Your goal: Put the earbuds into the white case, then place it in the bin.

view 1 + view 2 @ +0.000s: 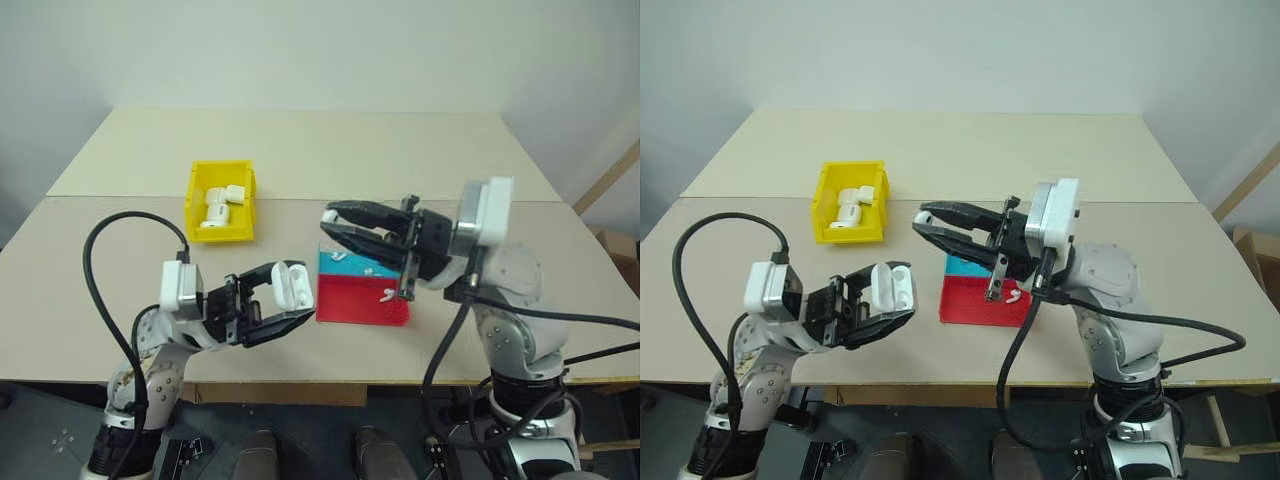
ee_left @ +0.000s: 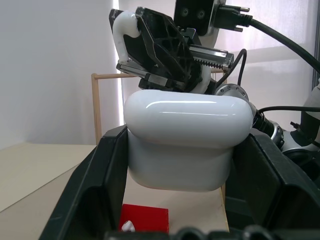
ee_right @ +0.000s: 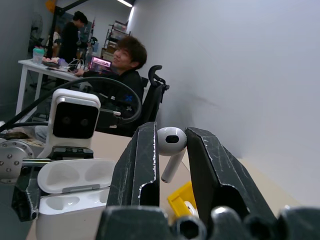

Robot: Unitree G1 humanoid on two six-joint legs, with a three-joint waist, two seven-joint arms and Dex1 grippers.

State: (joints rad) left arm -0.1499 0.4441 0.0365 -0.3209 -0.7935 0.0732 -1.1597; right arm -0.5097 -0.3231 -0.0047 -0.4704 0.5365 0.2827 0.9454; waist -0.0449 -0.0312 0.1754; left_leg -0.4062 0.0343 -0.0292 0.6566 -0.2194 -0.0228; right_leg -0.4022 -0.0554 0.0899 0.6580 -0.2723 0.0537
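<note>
Loading step: open case [image 1: 290, 285] is clamped in left claw [image 1: 283, 301]; earbud [image 3: 170, 145] is pinched by right claw [image 1: 333, 226]; lowering into a socket is needed.

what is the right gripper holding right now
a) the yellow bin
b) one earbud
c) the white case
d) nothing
b: the right wrist view shows an earbud pinched between the right gripper fingers, its stem hanging down, while the open white case sits in the left gripper.
</note>
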